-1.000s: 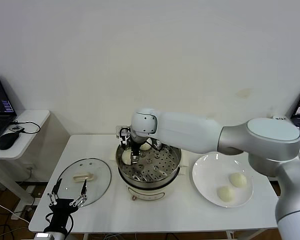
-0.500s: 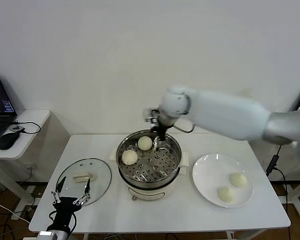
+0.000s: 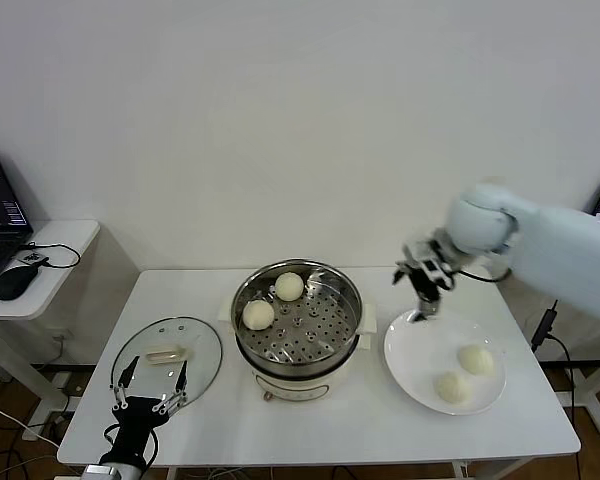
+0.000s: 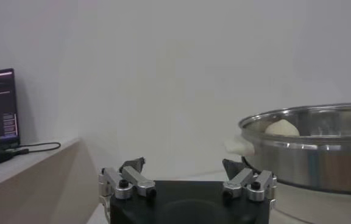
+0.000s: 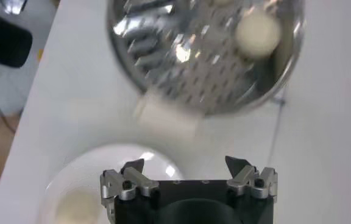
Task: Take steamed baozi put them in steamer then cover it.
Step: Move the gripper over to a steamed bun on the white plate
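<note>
The steamer [image 3: 310,358] stands mid-table with two steamed baozi on its perforated tray, one at the back [image 3: 289,286] and one at the left [image 3: 258,314]. Two more baozi [image 3: 475,359] [image 3: 450,387] lie on a white plate [image 3: 420,345] to its right. My right gripper [image 3: 425,285] hovers open and empty over the plate's far left rim; in its wrist view the gripper [image 5: 186,164] has the plate [image 5: 102,164] and the steamer [image 5: 206,67] below. The cover [image 3: 167,362] lies flat on the table's left. My left gripper [image 3: 150,385] waits open at the cover's near edge.
The white table [image 3: 330,425] ends just in front of the cover and the plate. A side table at far left carries a laptop and a black mouse [image 3: 15,280]. The left wrist view shows the steamer's wall [image 4: 309,158] and one baozi [image 4: 282,128] above its rim.
My right gripper has lifted out of the steamer and swung right to above the plate, empty, leaving both baozi on the tray. The left gripper has shifted slightly right.
</note>
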Available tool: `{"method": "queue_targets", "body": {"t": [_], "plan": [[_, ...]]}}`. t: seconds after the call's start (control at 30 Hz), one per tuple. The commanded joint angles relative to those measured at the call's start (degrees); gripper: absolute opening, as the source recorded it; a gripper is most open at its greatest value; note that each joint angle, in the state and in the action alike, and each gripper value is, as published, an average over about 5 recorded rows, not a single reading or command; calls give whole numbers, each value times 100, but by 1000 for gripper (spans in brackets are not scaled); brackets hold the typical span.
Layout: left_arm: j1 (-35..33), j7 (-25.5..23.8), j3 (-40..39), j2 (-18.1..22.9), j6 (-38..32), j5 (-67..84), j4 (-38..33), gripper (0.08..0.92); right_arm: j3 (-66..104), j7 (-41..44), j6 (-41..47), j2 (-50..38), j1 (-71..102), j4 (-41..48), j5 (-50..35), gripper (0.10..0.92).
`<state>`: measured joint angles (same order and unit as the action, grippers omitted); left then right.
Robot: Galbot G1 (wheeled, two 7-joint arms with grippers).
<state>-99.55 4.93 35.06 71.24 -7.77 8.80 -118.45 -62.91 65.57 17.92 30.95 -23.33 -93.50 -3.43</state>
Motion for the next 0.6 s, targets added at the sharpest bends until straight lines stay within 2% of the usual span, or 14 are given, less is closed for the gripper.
{"method": "queue_targets", "body": {"t": [0.03, 0.6], "plan": [[-40, 4, 4, 16, -1, -26, -8, 823, 1290, 138, -389, -1197, 2143, -388, 990, 823], [-162, 9, 84, 122, -30, -81, 6, 823, 2101, -16, -359, -669, 3429, 168, 1327, 823]]}}
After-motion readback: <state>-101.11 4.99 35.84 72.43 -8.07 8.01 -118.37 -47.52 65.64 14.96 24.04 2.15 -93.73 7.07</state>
